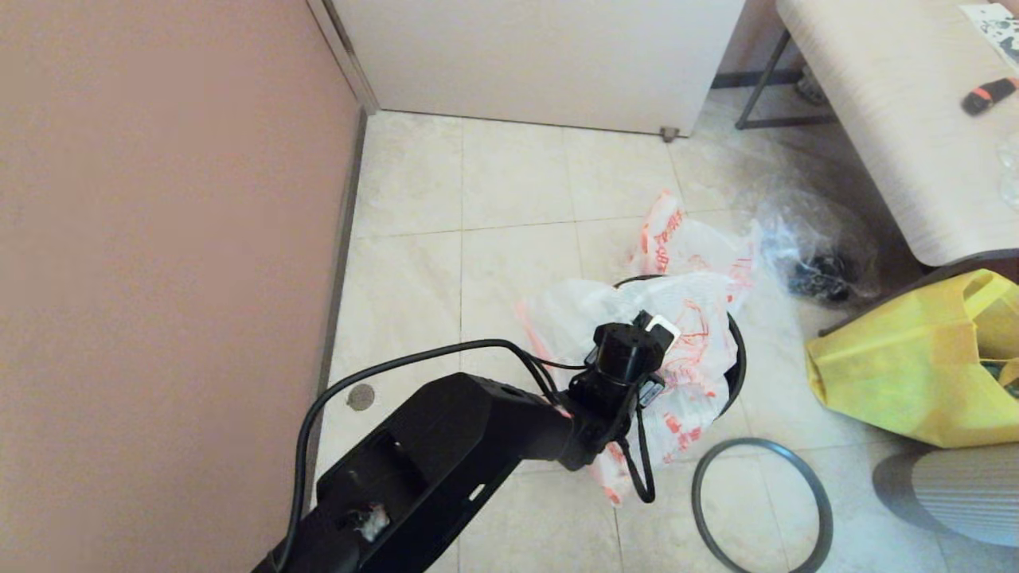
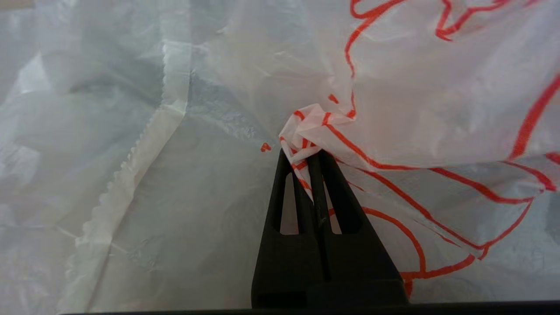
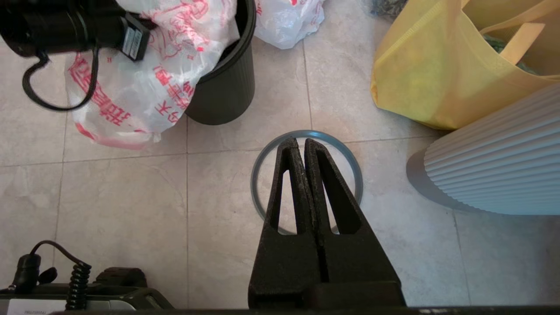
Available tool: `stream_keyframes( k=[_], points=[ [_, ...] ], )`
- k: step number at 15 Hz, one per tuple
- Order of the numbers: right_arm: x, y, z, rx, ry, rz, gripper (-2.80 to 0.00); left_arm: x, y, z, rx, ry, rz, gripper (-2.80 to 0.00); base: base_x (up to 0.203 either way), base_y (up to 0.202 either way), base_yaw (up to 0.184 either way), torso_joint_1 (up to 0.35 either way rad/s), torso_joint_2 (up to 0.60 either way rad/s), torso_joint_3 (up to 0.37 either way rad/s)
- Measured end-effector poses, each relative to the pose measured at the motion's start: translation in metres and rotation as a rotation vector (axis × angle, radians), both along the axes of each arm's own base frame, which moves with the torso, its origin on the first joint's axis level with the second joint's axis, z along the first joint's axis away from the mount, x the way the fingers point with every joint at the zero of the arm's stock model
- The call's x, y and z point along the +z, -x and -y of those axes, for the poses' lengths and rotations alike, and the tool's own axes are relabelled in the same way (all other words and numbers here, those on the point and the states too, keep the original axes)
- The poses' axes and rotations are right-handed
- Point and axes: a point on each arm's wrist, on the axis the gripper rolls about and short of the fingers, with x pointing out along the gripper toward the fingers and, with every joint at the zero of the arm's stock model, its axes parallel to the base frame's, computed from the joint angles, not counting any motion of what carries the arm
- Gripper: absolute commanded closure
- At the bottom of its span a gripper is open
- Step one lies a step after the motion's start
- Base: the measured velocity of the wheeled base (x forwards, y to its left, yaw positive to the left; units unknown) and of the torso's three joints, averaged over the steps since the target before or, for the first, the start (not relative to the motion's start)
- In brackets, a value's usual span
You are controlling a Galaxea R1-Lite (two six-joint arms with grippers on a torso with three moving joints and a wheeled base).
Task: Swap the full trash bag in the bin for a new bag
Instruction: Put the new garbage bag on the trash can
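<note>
The black bin (image 1: 739,350) (image 3: 227,87) stands on the tiled floor. The limp new bag (image 1: 700,334) (image 3: 131,87) is draped over its mouth and hangs down its near-left side to the floor. My left gripper (image 2: 304,153) is above the bin, shut on a bunched fold of this bag (image 2: 415,87). The full trash bag (image 1: 677,239) (image 3: 288,17) sits on the floor just behind the bin. The dark-grey hoop (image 1: 760,509) (image 3: 262,162) lies flat on the floor in front of the bin. On the near side of the hoop hovers my right gripper (image 3: 302,142), shut and holding nothing.
A clear crinkled bag with dark contents (image 1: 812,255) lies to the right behind the bin. A yellow fabric tote (image 1: 899,366) (image 3: 428,74) and a ribbed white object (image 1: 971,493) (image 3: 494,166) stand at the right. A table (image 1: 892,119) is at the back right and a wall (image 1: 159,239) runs along the left.
</note>
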Motion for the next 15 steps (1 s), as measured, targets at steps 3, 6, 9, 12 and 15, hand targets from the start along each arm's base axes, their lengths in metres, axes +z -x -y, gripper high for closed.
stream_keyframes(
  k=[3,6,9,12,15],
  points=[
    [0.0,0.0,0.0,0.0,0.0,-0.001,0.0,0.014,0.007,0.004,-0.004,0.02,0.019,0.0,0.0,0.0,0.0,0.0,0.0,0.0],
    [0.0,0.0,0.0,0.0,0.0,0.0,0.0,0.024,0.016,0.01,0.033,0.025,0.042,-2.8,0.0,0.0,0.0,0.0,0.0,0.0],
    [0.0,0.0,0.0,0.0,0.0,0.0,0.0,0.032,0.026,0.017,0.033,0.035,0.051,-2.8,0.0,0.0,0.0,0.0,0.0,0.0],
    [0.0,0.0,0.0,0.0,0.0,0.0,0.0,0.047,0.036,0.016,0.047,0.077,0.033,-2.8,0.0,0.0,0.0,0.0,0.0,0.0],
    [0.0,0.0,0.0,0.001,0.0,0.0,0.0,0.066,0.061,0.015,0.029,0.087,-0.04,-2.8,0.0,0.0,0.0,0.0,0.0,0.0]
  ],
)
